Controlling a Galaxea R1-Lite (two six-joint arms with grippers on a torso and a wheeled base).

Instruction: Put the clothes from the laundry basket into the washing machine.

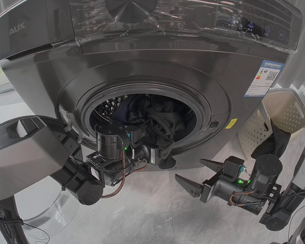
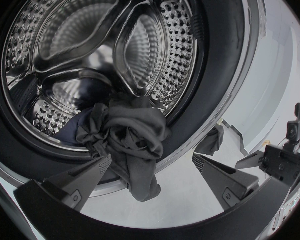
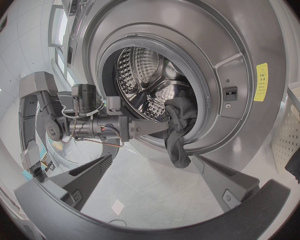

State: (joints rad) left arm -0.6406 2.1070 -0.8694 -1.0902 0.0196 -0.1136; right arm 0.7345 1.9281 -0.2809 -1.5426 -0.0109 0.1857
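Head view: we see the washing machine (image 1: pixel 152 65) open, with the laundry basket (image 1: pixel 288 109) just beside its right side. A black garment (image 1: pixel 274 141) is draped over the basket's rim, and the right gripper (image 1: pixel 188 168) is spread wide above the floor.

Left wrist view: the left gripper (image 2: pixel 151 155) gapes wide at the mouth of the drum (image 2: pixel 83 34), where dark clothes (image 2: pixel 133 134) are bunched.

Right wrist view: those clothes spill over the door rim (image 3: pixel 203 94).

The metallic washing machine (image 1: pixel 142 68) is dark grey, the crumpled cloth garment (image 2: pixel 136 134) charcoal, the plastic laundry basket (image 1: pixel 288 110) cream with cross-shaped holes.
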